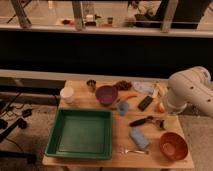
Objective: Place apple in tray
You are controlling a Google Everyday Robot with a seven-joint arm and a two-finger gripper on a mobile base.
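- Apple (161, 106): one, small and orange-red. It sits on the table (152, 132) at the right edge, partly hidden by the arm. It is not lifted and nothing grips it.
- Tray (80, 134): one, green, rectangular and shallow, at the front left of the table. You can see nothing inside it. It is well apart from the apple, with several items between them.
- Arm (187, 90): white and folded, at the right side of the table, with its lower end just beside the apple.
- Gripper: you cannot pick it out from the bulk of the arm, so it is presumably tucked at that right side. Its jaws stand wide apart and it carries nothing.
- Between the apple and the tray:
  - a black flat block (145, 103)
  - a black-handled tool (141, 121)
  - a blue cup (123, 107)
  - a blue sponge (138, 137)
  - a carrot (129, 97)
  - a purple bowl (106, 94)
- Elsewhere:
  - an orange-brown bowl (173, 145) at the front right
  - a white cup (67, 94) at the back left
- Progress: none of the task looks done yet.
- Left for you: bring the gripper down on the apple and close on it. Then lift it clear of the clutter, carry it left across the table and release it inside the tray.
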